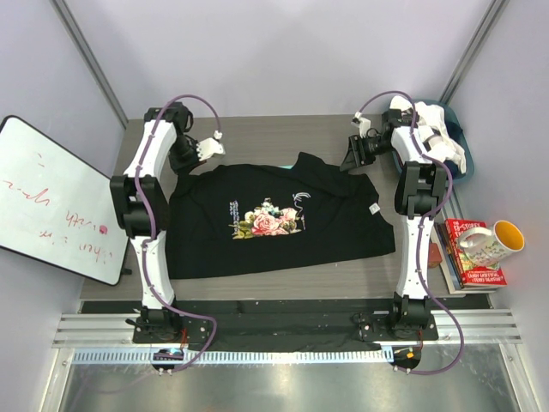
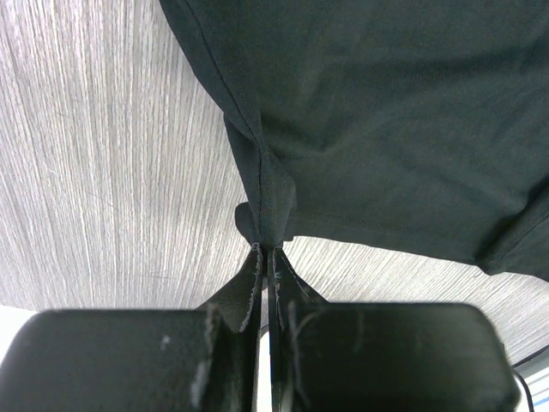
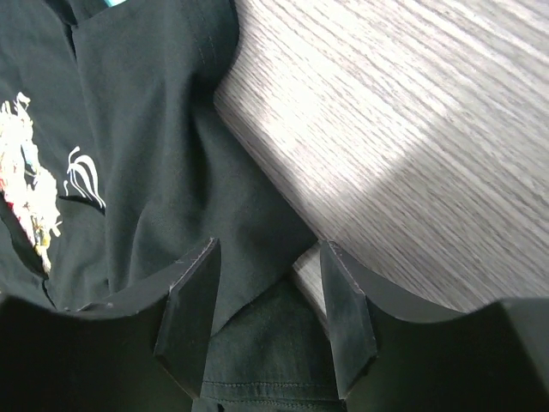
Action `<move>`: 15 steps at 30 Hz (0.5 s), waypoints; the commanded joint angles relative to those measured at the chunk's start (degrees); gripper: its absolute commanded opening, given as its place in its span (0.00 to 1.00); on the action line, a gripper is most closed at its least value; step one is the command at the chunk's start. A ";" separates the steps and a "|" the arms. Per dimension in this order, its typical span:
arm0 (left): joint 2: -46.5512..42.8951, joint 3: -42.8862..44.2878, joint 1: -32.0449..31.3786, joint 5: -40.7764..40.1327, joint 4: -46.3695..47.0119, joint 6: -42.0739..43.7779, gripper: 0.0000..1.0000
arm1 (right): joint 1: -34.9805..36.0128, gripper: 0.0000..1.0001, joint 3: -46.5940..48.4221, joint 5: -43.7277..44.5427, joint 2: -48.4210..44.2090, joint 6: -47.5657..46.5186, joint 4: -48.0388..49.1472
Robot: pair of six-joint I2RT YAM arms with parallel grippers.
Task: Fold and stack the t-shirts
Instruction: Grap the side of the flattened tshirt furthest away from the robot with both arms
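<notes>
A black t-shirt [image 1: 330, 225] with a pink-rose print and white script lies spread flat across the wooden table. My left gripper [image 1: 194, 166] is at the shirt's far left corner. In the left wrist view the gripper [image 2: 264, 249] is shut on a bunched fold of the shirt's edge [image 2: 268, 206]. My right gripper [image 1: 350, 156] is at the shirt's far right corner. In the right wrist view the gripper [image 3: 269, 249] is open, with a hemmed part of the shirt [image 3: 257, 343] lying between its fingers. White cloth [image 1: 448, 151] shows in a blue bin behind the right arm, mostly hidden.
A whiteboard [image 1: 51, 199] leans at the left of the table. Books [image 1: 470, 262] with a floral mug [image 1: 492, 241] on top sit off the right edge. The blue bin [image 1: 460, 129] stands at the back right. Bare wood [image 1: 283, 137] lies behind the shirt.
</notes>
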 commanded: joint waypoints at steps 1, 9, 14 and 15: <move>-2.80 0.29 -0.27 0.16 -4.44 -0.49 0.00 | 0.04 0.55 1.68 1.36 0.30 -0.44 0.88; -2.36 0.64 -0.36 0.25 -4.17 -0.49 0.00 | 0.48 0.05 1.68 -0.22 -0.57 -0.70 0.62; -1.57 1.61 -0.44 0.34 -4.79 -0.49 0.00 | 0.65 0.01 3.00 -0.05 -2.07 -0.97 0.70; -1.39 1.96 -0.44 0.60 -4.96 -0.57 0.00 | 0.65 0.01 3.78 0.04 -2.59 -1.06 0.97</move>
